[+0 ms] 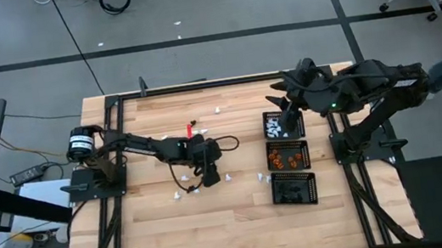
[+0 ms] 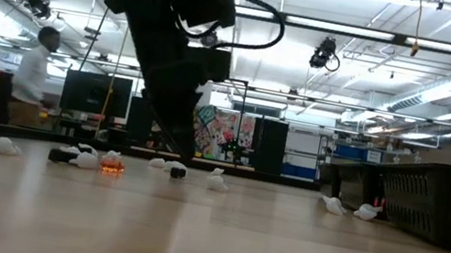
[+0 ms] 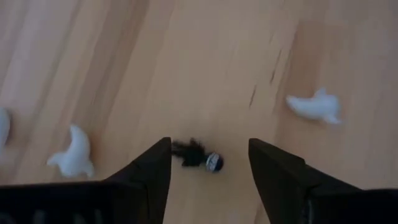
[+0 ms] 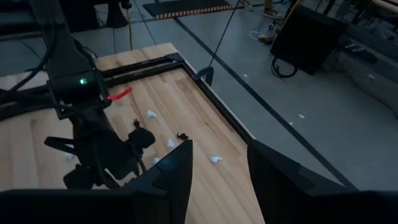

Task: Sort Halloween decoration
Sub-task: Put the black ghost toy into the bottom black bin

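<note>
Small Halloween decorations lie loose on the wooden table. A black trinket (image 3: pixel 199 158) rests on the wood between the two fingers of my left gripper (image 3: pixel 209 143), which is open and points steeply down near the table's middle (image 1: pixel 211 175); the fingers stand on either side without touching it. White trinkets (image 3: pixel 314 106) (image 3: pixel 74 158) lie close by. In the low view an orange trinket (image 2: pixel 112 165) and more white ones (image 2: pixel 216 181) lie on the table. My right gripper (image 4: pixel 219 146) hangs open, with nothing between its fingers, high over the far right (image 1: pixel 273 100).
Three black mesh trays (image 1: pixel 266 118) stand in a row at the right, holding white, orange and black pieces; one tray (image 2: pixel 445 202) fills the low view's right. A red strip (image 1: pixel 192 129) lies beyond my left gripper. A person stands in the room behind.
</note>
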{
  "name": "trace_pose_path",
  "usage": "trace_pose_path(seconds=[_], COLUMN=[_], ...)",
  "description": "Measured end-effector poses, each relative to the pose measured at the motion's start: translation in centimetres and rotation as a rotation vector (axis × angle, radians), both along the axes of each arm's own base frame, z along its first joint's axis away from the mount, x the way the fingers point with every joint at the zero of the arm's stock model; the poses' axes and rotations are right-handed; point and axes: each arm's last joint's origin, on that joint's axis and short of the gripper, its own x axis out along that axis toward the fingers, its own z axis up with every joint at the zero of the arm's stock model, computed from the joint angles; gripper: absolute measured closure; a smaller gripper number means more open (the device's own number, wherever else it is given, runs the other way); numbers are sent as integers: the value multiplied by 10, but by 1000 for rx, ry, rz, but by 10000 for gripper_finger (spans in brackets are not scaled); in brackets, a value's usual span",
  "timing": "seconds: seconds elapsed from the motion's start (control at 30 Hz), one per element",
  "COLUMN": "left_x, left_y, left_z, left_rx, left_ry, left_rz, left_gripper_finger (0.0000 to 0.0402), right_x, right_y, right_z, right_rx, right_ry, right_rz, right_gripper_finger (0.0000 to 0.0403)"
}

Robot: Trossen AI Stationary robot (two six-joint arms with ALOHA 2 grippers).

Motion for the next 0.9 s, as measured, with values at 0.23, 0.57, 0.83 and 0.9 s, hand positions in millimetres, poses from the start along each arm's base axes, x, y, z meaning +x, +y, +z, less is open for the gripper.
trace_pose_path(seconds=[0.23, 0.57, 0.83, 0.9], left_x=[3, 6, 6, 6], left_y=[1, 0, -1, -1], left_z=[-21, -35, -35, -35], left_rx=[19, 6, -10, -10], left_ry=[56, 89, 84, 84], left_rz=[28, 81, 103, 108], left_gripper_finger=[200, 208, 283, 306], right_x=[6, 7, 7, 7], right_y=[2, 3, 3, 3], right_z=[-4, -4, -4, -4], right_rx=[13, 28, 25, 25], right_ry=[16, 17, 19, 19], right_rz=[18, 33, 35, 35], right_gripper_finger=[245, 245, 245, 245])
